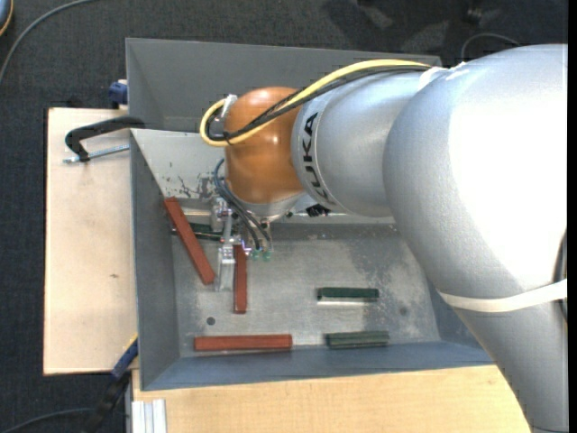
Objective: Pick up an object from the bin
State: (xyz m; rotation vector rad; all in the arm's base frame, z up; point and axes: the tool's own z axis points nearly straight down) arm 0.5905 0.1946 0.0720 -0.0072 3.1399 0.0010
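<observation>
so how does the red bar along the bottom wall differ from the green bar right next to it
The red bar is reddish brown; the green bar is dark green. The red bar is clearly longer than the green bar. The red bar lies on the view's left, the green bar to its right. Both are slim, straight and lying flat along the same wall, not touching.

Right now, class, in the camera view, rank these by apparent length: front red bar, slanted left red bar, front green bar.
1. front red bar and slanted left red bar: they look alike, too close to rank.
2. front green bar: clearly the shortest.
</observation>
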